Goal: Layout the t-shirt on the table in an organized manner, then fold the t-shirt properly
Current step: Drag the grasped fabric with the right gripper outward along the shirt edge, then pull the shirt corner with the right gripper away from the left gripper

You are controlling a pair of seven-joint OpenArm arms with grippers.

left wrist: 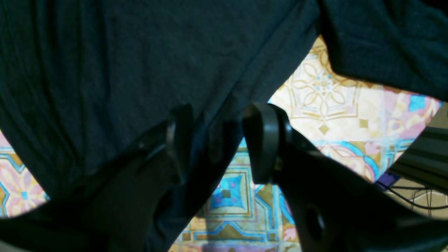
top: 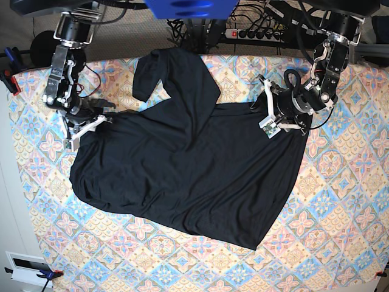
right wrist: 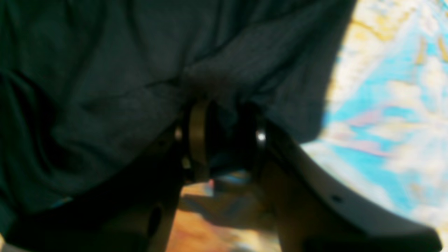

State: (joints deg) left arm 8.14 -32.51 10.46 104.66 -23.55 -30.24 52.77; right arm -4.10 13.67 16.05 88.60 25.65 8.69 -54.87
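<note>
Gripping a bunched fold of the black t-shirt (right wrist: 105, 87), the right gripper (right wrist: 224, 136) has its jaws drawn in on cloth that fills the gap between them in the blurred right wrist view, apparently a hold taken to tug that side of the garment outward. From overhead, this gripper (top: 91, 121) sits at the shirt's edge on the view's left, where the fabric (top: 182, 176) is pulled into a shallow point toward it. Across the shirt, the left gripper (left wrist: 217, 147) stands with its jaws partly apart astride a hemmed edge of the t-shirt (left wrist: 122, 70); a band of cloth runs down between the two fingers, yet whether they pinch it or merely straddle it cannot be told. In the base view that gripper (top: 273, 118) meets the opposite edge of the shirt, so the two arms appear set to stretch the body between them. The shirt lies near the middle of the table (top: 340, 201), mostly spread but not yet tidy: one sleeve (top: 146, 76) juts toward the far edge, a fold crosses the chest, and the hem nearest the camera runs askew. Judged from this, the laying-out step is in hand and folding has not begun. Patterned tablecloth (left wrist: 325, 105) shows bare beside the shirt's edge.
</note>
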